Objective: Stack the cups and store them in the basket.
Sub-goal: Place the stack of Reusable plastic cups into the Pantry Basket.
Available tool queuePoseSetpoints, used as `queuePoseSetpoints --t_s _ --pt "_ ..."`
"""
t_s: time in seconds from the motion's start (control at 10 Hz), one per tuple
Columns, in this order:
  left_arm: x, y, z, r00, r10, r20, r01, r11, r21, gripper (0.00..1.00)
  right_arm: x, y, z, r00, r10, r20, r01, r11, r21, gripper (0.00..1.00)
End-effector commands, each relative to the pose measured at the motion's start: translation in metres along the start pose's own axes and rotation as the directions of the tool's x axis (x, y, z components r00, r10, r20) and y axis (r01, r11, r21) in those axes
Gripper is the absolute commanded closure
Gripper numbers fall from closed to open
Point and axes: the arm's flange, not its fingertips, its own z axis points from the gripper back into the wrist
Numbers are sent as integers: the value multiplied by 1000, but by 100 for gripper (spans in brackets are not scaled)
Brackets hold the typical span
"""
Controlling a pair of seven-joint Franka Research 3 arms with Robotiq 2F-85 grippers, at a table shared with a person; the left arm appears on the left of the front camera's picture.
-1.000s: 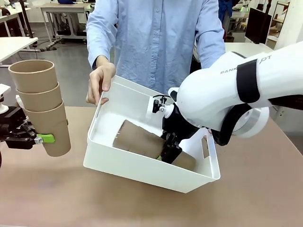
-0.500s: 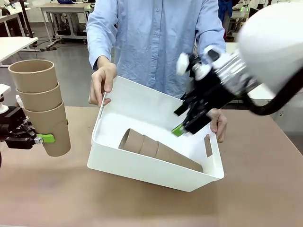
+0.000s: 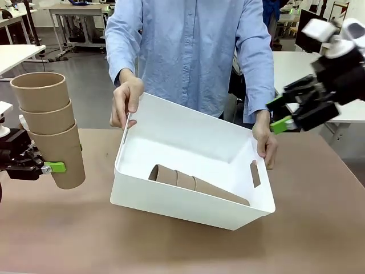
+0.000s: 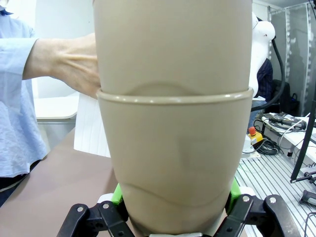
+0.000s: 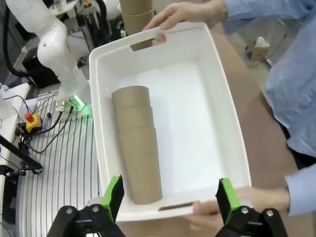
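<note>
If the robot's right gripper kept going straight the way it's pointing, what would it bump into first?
Most likely the white basket: the open right gripper aims into it, at the bare floor beside the lying stack of cups. Depth is unclear, so it might touch the stack.

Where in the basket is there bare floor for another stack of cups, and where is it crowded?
Bare floor runs between the lying cups and the far wall of the basket. The near wall is crowded by those cups; hands grip both ends.
</note>
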Motion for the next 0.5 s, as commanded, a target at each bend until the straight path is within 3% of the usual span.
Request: queuePoseSetpoints --t_s 0.0,0.3,0.4 --pt "4 -1 0 1000 -8 11 8 1000 -2 15 -33 -11 17 998 -20 68 20 1000 14 0" --pt "4 -1 0 1000 -8 11 8 1000 -2 15 -47 -12 24 997 6 77 -7 1000 20 0" --pt "4 -1 0 1000 -8 11 8 1000 -2 15 -45 -15 31 997 -41 59 41 999 2 0"
